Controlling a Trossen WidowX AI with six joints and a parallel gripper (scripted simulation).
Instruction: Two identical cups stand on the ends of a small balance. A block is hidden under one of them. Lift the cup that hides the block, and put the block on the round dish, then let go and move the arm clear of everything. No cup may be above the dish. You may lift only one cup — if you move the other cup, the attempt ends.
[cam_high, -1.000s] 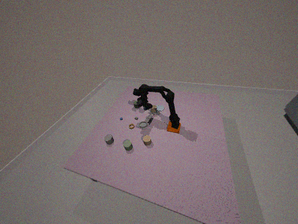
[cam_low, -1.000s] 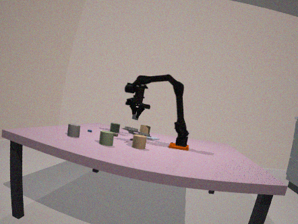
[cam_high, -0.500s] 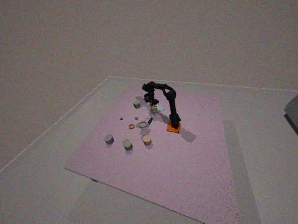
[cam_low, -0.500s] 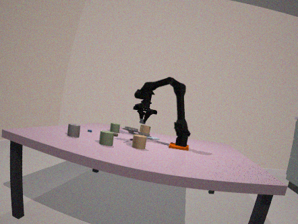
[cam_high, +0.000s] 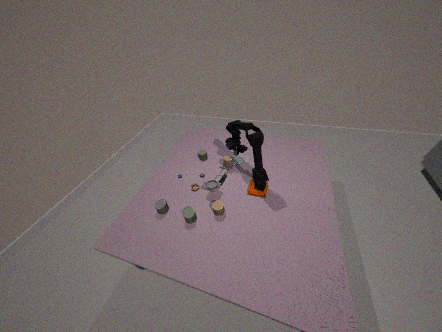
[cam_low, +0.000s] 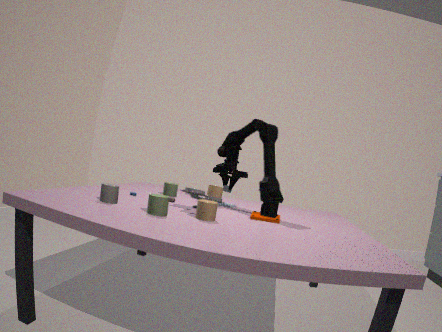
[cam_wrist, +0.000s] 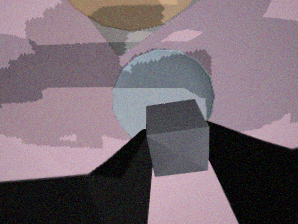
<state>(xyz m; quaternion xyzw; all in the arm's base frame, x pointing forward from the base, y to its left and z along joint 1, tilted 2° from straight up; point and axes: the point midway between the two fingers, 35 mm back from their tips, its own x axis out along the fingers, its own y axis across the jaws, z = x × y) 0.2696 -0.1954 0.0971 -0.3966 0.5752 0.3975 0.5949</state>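
My gripper (cam_high: 236, 150) (cam_low: 227, 185) is shut on a grey block (cam_wrist: 177, 150). It holds the block above the table, over or close to the pale blue round dish (cam_high: 238, 160) (cam_wrist: 127, 107). In the wrist view the block covers the dish's lower right part. One tan cup (cam_high: 228, 161) (cam_low: 215, 192) (cam_wrist: 130, 11) stands upright on the far end of the balance (cam_high: 222, 175), beside the dish. The balance's other end shows a bare round pan (cam_high: 212, 185). A second tan cup (cam_high: 218, 208) (cam_low: 207, 210) stands on the table, away from the dish.
Green cups (cam_high: 202, 155) (cam_high: 189, 215) and a grey cup (cam_high: 161, 206) (cam_low: 109, 193) stand on the table. An orange ring (cam_high: 192, 188), a small blue piece (cam_high: 180, 176) (cam_low: 133, 194) and a small dark piece (cam_high: 202, 175) lie left of the balance. The arm's orange base (cam_low: 265, 217) is at the right.
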